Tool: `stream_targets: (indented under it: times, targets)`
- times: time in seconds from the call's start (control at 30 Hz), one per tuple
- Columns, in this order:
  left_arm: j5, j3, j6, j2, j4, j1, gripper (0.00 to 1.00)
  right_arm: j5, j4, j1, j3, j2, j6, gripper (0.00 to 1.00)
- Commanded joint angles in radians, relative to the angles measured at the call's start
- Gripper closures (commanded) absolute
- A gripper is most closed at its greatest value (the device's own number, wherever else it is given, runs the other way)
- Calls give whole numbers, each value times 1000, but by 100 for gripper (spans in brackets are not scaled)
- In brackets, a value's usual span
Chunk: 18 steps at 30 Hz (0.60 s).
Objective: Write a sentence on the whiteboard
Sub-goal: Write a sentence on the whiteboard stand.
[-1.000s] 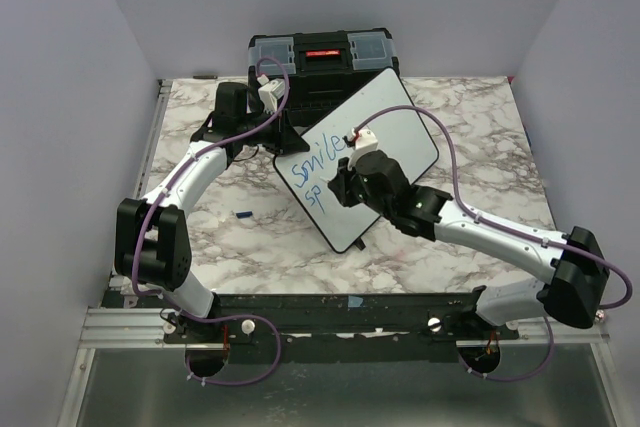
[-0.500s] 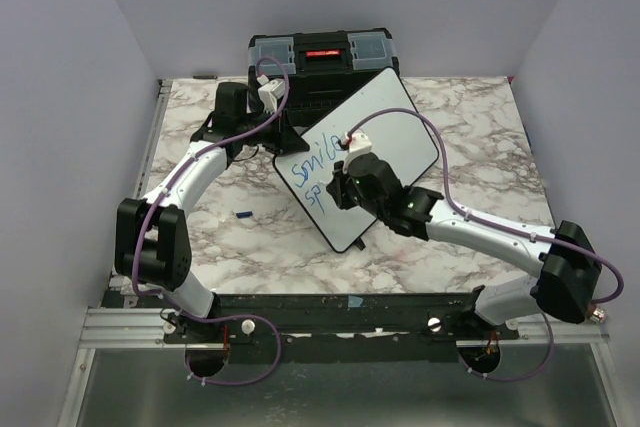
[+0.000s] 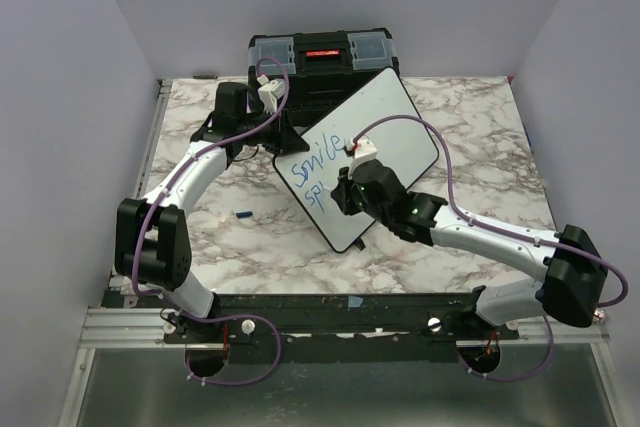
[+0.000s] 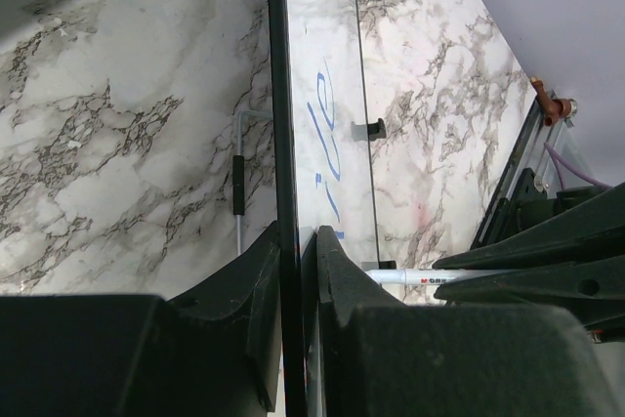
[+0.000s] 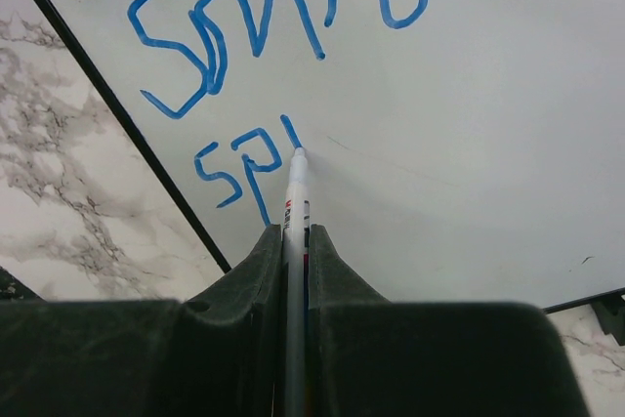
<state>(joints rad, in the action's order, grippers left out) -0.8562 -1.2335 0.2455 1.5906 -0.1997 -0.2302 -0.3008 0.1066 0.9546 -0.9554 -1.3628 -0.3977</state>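
The whiteboard [image 3: 400, 132] is held slantwise in the middle of the marble bench [image 3: 470, 167], just in front of the black toolbox [image 3: 320, 52]. One far corner is close to the toolbox and the near corner points toward the arm bases. The board's black rim is pinched at its left corner by the left fingers [image 4: 311, 275], which are clenched on the edge, one on each face.

A white marker [image 5: 296, 192] is clamped between the right fingers [image 5: 276, 256], and its tip is pressed to the board. The sentence [image 3: 310, 167] is seen only in part, written in blue. "Smile" fills the upper line. Below it stand "sp" and one further short stroke, on which the marker tip rests. The rest of the white surface to the right is unmarked.

A small dark-blue piece [image 3: 243, 213] is seen lying on the bench, left of the board and apart from it.
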Motion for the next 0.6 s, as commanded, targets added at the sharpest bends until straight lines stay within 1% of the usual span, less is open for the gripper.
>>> stream_targets:
  times: [0.0,0.4,0.57]
  targets:
    - [3,-9,-75,-47,103,-11,100,28,72,1,30,0,-23,99]
    - [0,-14,-77,-41,103,-11,100,75,82,1,48,23,-58,99]
    - [1,-15,-77,-39,102,-11,100,58,79,1,36,11,-59,99]
